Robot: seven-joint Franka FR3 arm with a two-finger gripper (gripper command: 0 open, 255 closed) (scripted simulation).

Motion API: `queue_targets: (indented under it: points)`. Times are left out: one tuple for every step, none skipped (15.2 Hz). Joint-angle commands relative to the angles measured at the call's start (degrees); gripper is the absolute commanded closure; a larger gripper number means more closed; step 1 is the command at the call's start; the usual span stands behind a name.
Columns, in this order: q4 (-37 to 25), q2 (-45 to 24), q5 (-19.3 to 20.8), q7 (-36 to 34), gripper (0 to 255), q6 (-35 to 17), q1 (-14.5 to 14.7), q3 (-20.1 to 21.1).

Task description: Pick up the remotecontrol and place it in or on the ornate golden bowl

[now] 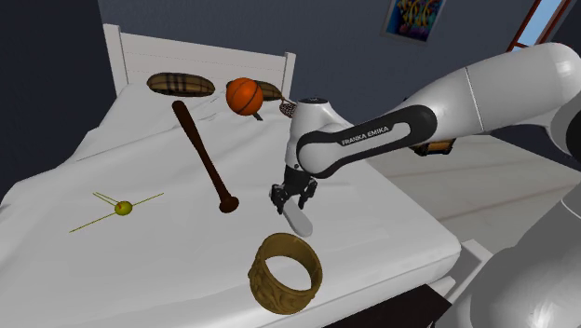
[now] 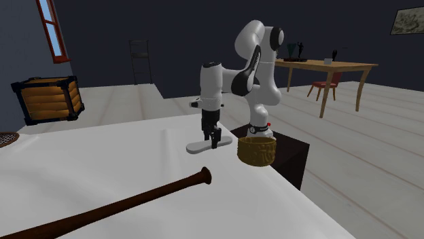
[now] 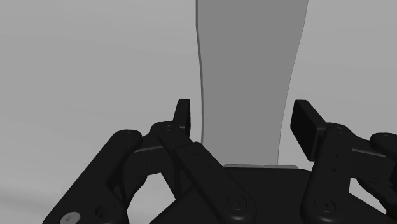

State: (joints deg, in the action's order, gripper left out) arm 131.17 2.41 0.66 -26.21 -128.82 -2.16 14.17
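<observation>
**Finding: hazards.** The remote control (image 1: 302, 222) lies on the bed (image 1: 168, 270) just beside the golden bowl (image 1: 285, 272), on the bowl's headboard side. The pincer (image 1: 290, 198) straddles it toward one end rather than at its middle. If the jaws close there, the long free end may droop or pivot in the lift. Because the bowl is so near, a swinging end could strike its rim and shove it. The bowl stands close to the bed's edge, so a hard knock might send it over. The soft sheet may also let the slab tilt as the jaws close.

**Finding: pincer.** The fingers (image 3: 183, 114) stand apart at roughly the slab's width, one on each long side. A thin sliver of sheet appears between pad and slab. I judge that it brackets the slab but does not yet clamp it.
</observation>
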Motion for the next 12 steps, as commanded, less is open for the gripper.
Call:
queue_targets:
  points:
    - [-0.74, 1.00, -0.32, 0.28, 255, 1.70, 0.00, -0.04]
    - [-1.12, 1.41, -0.45, 0.38, 255, 2.48, 0.00, -0.06]
    - [-1.51, 1.81, -0.56, 0.48, 255, 3.26, 0.00, -0.08]
    - [-1.91, 2.19, -0.68, 0.58, 255, 4.03, 0.00, -0.11]
    - [-2.33, 2.56, -0.78, 0.67, 255, 4.81, 0.00, -0.13]
    - [-2.76, 2.92, -0.88, 0.76, 255, 5.59, 0.00, -0.16]
    - [-3.20, 3.26, -0.97, 0.84, 255, 6.36, 0.00, -0.18]
    - [-3.65, 3.59, -1.06, 0.92, 255, 7.14, 0.00, -0.21]
    - [-4.12, 3.91, -1.14, 0.99, 255, 7.91, 0.00, -0.24]
    - [-4.60, 4.22, -1.22, 1.06, 255, 8.69, -0.01, -0.27]
    - [-5.09, 4.51, -1.29, 1.13, 255, 9.46, -0.01, -0.30]
    - [-5.59, 4.79, -1.36, 1.19, 255, 10.24, -0.01, -0.33]
